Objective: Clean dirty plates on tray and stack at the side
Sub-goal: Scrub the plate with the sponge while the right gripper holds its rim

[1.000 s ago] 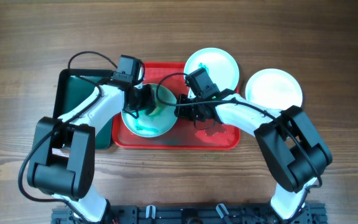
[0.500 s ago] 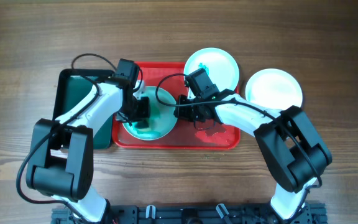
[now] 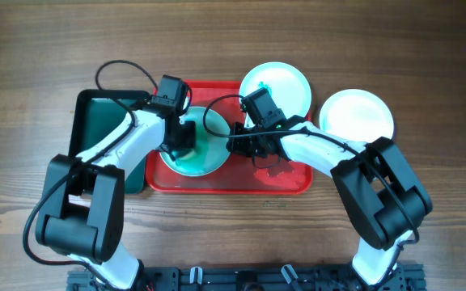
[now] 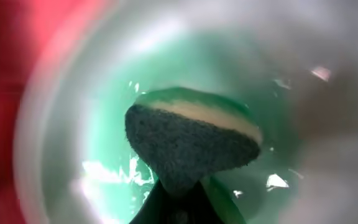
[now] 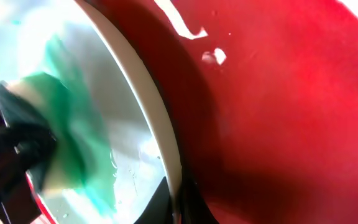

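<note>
Left gripper [image 3: 183, 139] clamped on sponge [image 4: 191, 143], pressed into wet green-smeared plate [image 3: 209, 155]; right gripper [image 3: 237, 144] pinches its rim on red tray [image 3: 285, 179].

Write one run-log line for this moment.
left pincer: shut on green-and-yellow sponge | right pincer: shut on round green-smeared plate | plate: on red plastic tray

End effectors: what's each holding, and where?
Left end effector pinches the sponge by its narrow end; right end effector clamps the smeared plate by its rim.
</note>
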Controlling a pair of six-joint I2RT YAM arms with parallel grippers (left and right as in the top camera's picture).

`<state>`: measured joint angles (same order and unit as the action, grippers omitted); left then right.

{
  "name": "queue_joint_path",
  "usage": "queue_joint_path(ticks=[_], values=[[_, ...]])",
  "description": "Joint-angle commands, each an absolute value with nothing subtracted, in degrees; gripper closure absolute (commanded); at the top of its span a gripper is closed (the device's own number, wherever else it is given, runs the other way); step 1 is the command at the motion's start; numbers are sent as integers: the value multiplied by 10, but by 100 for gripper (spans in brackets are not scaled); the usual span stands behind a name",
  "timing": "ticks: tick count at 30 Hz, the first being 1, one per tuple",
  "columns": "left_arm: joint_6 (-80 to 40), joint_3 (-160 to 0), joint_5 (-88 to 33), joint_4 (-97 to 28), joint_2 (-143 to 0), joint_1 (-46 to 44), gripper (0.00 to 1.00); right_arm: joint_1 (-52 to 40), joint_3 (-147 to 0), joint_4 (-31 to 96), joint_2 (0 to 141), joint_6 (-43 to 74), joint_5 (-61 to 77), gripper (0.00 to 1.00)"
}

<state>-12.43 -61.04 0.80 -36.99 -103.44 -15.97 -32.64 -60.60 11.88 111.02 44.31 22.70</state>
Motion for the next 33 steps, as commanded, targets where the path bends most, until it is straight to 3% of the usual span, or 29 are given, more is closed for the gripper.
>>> queue_joint_path(ticks=[1, 4, 11, 20, 25, 29, 33], values=[[-176, -602, 190, -354, -1048, -149, 96, -325, -615, 120, 1120, 439, 232, 96], [-176, -602, 171, -313, -1048, -156, 96, -325, -615, 120, 1120, 439, 233, 96], [-168, -602, -76, -243, -1048, -201, 96, -325, -615, 121, 1120, 436, 233, 96], [-154, -602, -88, -378, -1048, -242, 96, -325, -615, 114, 1120, 436, 232, 96], [-64, -602, -277, -352, -1048, -242, 96, -325, -615, 115, 1120, 436, 237, 96], [-76, -602, -230, -292, -1048, -241, 96, -325, -615, 116, 1120, 436, 239, 96], [-145, -602, -6, -283, -1049, -241, 96, -325, -615, 120, 1120, 435, 241, 96]])
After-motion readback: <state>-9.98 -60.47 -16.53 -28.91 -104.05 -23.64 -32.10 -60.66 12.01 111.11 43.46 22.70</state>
